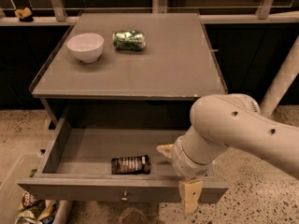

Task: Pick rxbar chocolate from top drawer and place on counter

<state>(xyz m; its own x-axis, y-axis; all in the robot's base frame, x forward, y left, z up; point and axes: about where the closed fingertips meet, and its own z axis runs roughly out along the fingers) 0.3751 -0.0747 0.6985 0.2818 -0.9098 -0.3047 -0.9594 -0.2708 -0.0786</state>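
The rxbar chocolate (131,164) lies flat on the floor of the open top drawer (117,190), near its front panel and a little left of the middle, its long side running along the panel. The pincer (175,178) hangs at the drawer's front right, just right of the bar and not touching it. Its two pale fingers (190,196) stand well apart with nothing between them; one points in toward the bar, the other droops over the front panel.

The bar looks light, thin and fairly stiff, in a smooth wrapper that will likely slip if only pinched at a crimped end. Lying flat against the wood, it offers little height, so the surest hold is probably across its short width at the middle, fingers coming down on either long edge. It should tolerate a firm squeeze.

On the bench (154,78) above, a white bowl (85,46) and a green can sit at the far left, leaving the near and right parts free for setting it down
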